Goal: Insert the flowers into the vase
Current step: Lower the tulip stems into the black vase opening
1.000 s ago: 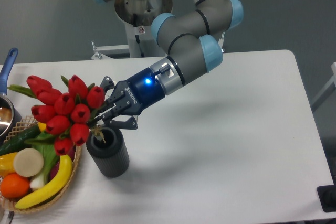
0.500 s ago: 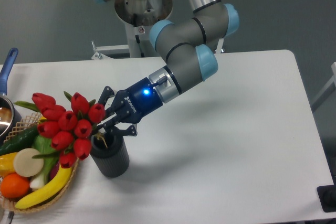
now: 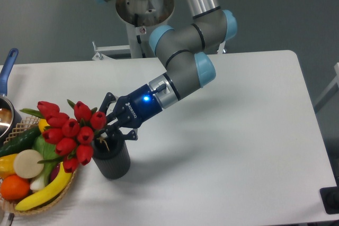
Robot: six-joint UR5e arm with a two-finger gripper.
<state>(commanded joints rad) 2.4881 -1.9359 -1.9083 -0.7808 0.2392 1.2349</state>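
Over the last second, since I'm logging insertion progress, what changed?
The hand, gripping the flowers, moved down and slightly left, so the bunch sank toward the vase mouth. The vase, basket and pot stayed put; the grip is unchanged.

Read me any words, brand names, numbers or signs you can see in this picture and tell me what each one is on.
White lettering on the dark blue body of the gripper, beside its lit blue light: the brand name ROBOTIQ.
No readable text on the flowers, the vase, the wicker basket or the table.
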